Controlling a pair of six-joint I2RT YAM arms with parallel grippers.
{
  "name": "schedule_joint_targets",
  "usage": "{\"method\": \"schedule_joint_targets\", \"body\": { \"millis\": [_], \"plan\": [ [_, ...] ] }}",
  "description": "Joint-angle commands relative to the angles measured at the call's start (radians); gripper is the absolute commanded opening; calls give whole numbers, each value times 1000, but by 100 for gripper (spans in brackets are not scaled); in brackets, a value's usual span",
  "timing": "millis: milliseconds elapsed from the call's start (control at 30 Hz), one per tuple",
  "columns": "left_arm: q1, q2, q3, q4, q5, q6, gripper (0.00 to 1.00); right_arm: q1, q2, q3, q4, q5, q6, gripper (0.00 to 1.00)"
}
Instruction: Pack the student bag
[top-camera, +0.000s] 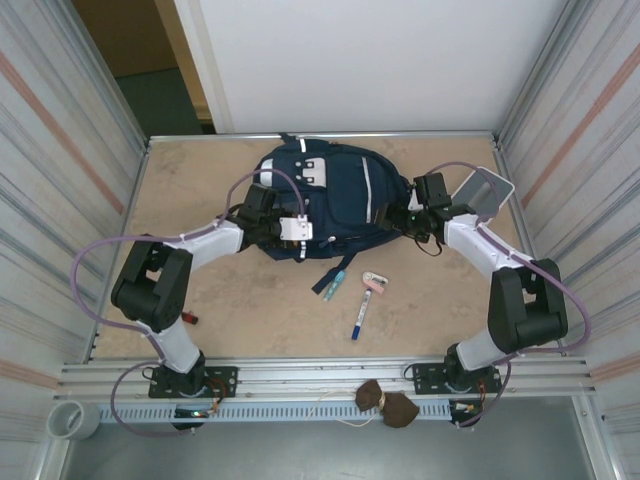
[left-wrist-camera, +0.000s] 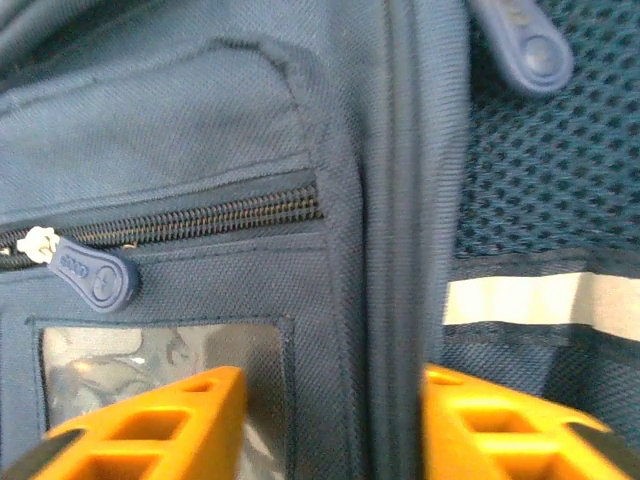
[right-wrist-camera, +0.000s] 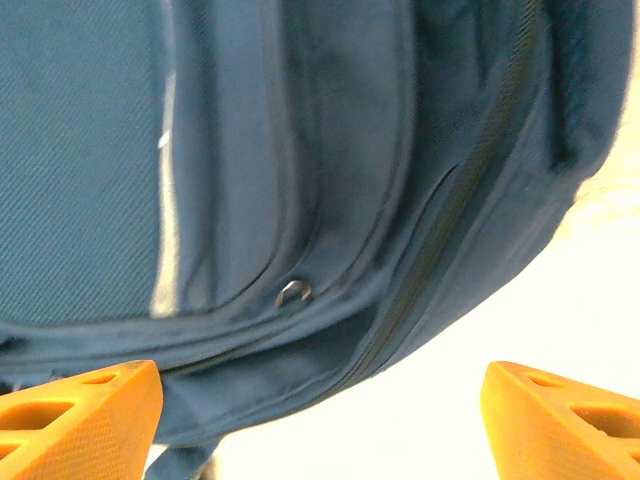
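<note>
**Q:** Where is the student bag (top-camera: 335, 195), and what are you holding?

**A:** It lies flat at the far middle of the table (top-camera: 200, 170), front panel up. My left fingers (top-camera: 268, 215) are at its left flank, parted and straddling a stitched seam beside a zipped pocket. They grip nothing. My right fingers (top-camera: 405, 217) are at its right edge, spread wide and also empty.

**Q:** How will it handle?

**A:** I judge it soft and floppy. The woven fabric sags and folds, is not slippery, and is hard to damage. Pinching the cloth would only lift a fold. The zip pull (left-wrist-camera: 95, 280) near my left fingers looks the better hold for opening it.

**Q:** What else is around?

**A:** Loose on the table, nearer me, are teal pens (top-camera: 335, 283) by the bag's trailing strap, a pink-and-white item (top-camera: 374, 283) and a blue marker (top-camera: 358, 320). A grey flat object (top-camera: 485, 190) sits just beside my right arm and may crowd it. A small red thing (top-camera: 190, 319) lies near my left arm.
</note>
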Motion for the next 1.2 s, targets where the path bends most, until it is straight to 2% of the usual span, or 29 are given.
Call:
{"method": "schedule_joint_targets", "body": {
  "millis": [0, 167, 367, 533, 700, 1167],
  "plan": [
    [-12, -27, -25, 47, 48, -40, 34, 45, -64, -10, -35, 26, -15, 81],
    [-17, -64, -45, 42, 78, -100, 14, 197, -90, -42, 33, 118, -15, 81],
    [-1, -85, -9, -23, 141, -159, 4, 373, -65, -80, 196, 205, -19, 81],
    [26, -87, 21, -49, 235, -215, 1, 487, -8, -77, 282, 350, -29, 78],
    [35, -86, 31, -47, 269, -228, 0, 545, 47, -53, 292, 493, -24, 73],
    [43, -98, 30, -47, 290, -232, 0, 600, 209, 64, 250, 690, 7, 57]
  ]
}}
